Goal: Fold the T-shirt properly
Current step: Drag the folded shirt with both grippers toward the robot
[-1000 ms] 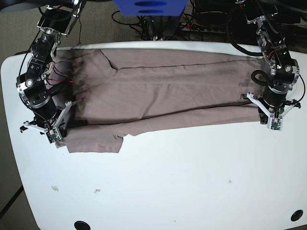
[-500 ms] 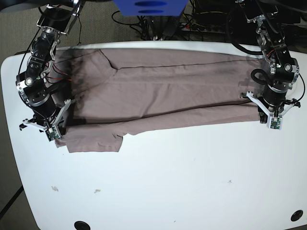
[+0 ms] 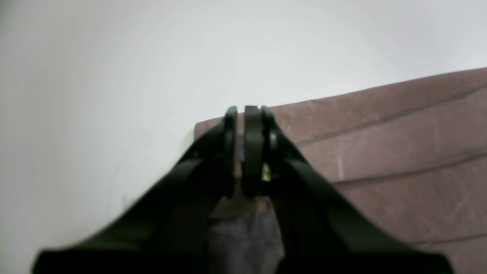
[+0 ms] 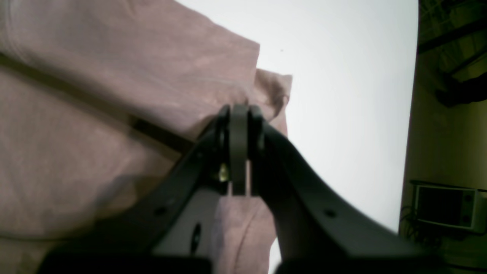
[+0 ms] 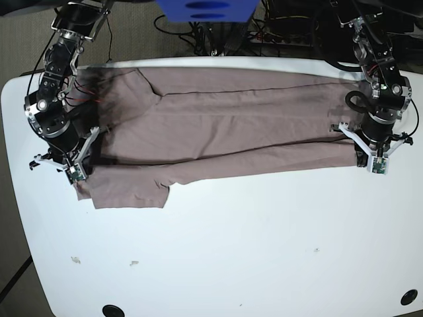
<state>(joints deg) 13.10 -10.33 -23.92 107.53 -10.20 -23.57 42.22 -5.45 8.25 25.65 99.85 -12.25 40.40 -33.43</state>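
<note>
The mauve-brown T-shirt (image 5: pixel 231 125) lies across the far half of the white table (image 5: pixel 264 251), folded lengthwise into a long band. One sleeve (image 5: pixel 129 191) sticks out toward the near left. On the right of the base view my left gripper (image 5: pixel 373 165) is shut on the T-shirt's near right corner. From the left wrist, its jaws (image 3: pixel 245 114) are pressed together with T-shirt (image 3: pixel 380 152) fabric pinched between them. At the left of the base view my right gripper (image 5: pixel 76 177) is shut on the T-shirt's left end. Cloth from the T-shirt (image 4: pixel 95 95) shows between its jaws (image 4: pixel 239 110).
Cables and a blue object (image 5: pixel 205 10) sit beyond the far table edge. Two black holes (image 5: pixel 114 310) (image 5: pixel 409 296) mark the near corners, and small specks (image 5: pixel 76 259) lie near the left front. The table edge and a box (image 4: pixel 445 205) on the floor show in the right wrist view.
My right gripper has shifted slightly toward the far side of the table, still shut on the cloth, while my left one has barely moved and the near edge of the T-shirt has stayed about where it was.
</note>
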